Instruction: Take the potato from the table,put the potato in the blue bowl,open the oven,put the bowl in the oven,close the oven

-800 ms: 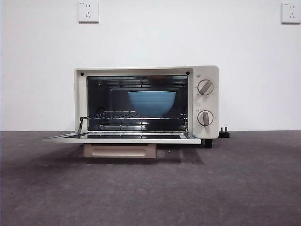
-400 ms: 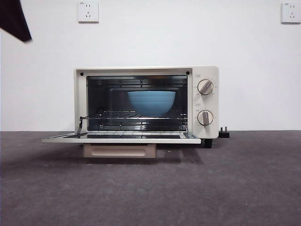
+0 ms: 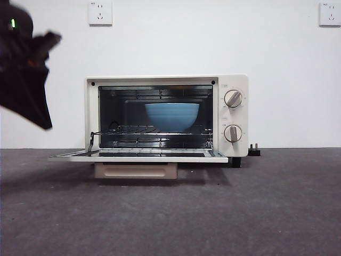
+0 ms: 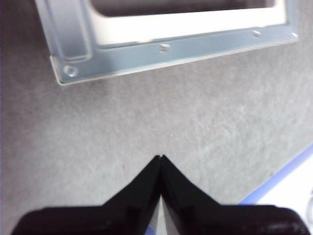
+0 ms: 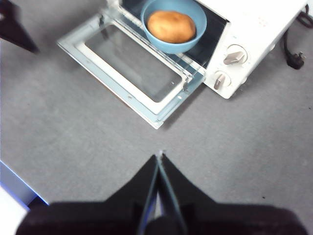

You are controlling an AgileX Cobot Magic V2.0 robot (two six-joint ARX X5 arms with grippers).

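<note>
Sky-blue, ribbed, the round bowl [image 3: 172, 116] holds the smooth orange-brown potato [image 5: 171, 27] on the wire rack inside the cream oven [image 3: 234, 114], door flat open. Both black grippers, left [image 4: 161, 157] and right [image 5: 160, 154], pressed together.

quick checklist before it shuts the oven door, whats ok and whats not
1. Potato in the blue bowl: ok.
2. Bowl on the rack, but sticking out past the door line: not ok.
3. Door swing path free of objects: not ok, the bowl juts into it.
4. Left hand shut and empty, over the table near the door's corner: ok.
5. Left hand touching the door or its handle: not ok, it is apart from it.
6. Right hand shut, back from the oven, out of the way: ok.
</note>
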